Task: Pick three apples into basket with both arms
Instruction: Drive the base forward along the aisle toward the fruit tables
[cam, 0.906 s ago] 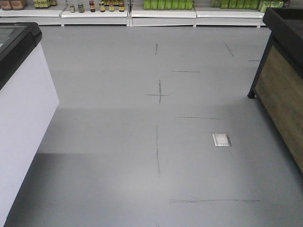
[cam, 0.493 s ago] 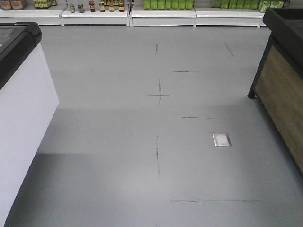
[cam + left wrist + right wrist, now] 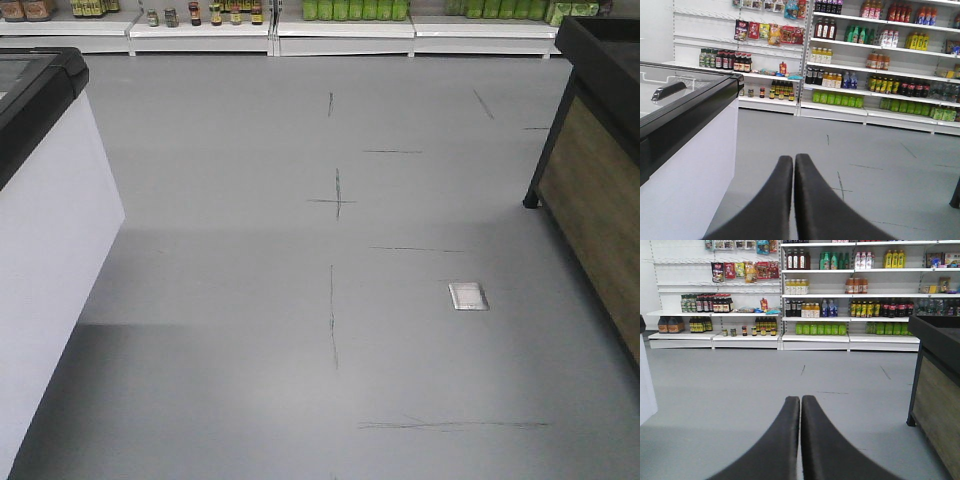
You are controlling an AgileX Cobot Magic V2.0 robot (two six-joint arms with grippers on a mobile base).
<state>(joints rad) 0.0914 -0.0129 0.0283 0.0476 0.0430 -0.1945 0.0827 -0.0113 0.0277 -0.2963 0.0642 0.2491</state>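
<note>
so, front view: smooth grey floor point(image 3: 250, 300) with thin dark scuffs, a glossy white chest freezer point(image 3: 50, 250) at nine o'clock and a wood-panelled stand point(image 3: 600, 200) at three; a drifting base could clip either. left wrist view: the left gripper point(image 3: 793, 159), matte black and tapered, is pressed closed on nothing, with the freezer at nine. right wrist view: the right gripper point(image 3: 800, 400) is likewise closed and empty. no apples or basket show anywhere, so any reach would be blind.

Grey floor point(image 3: 230, 330) with thin dark lines, white freezer point(image 3: 50, 250) with black rim, matte black fingers point(image 3: 774, 200).
</note>
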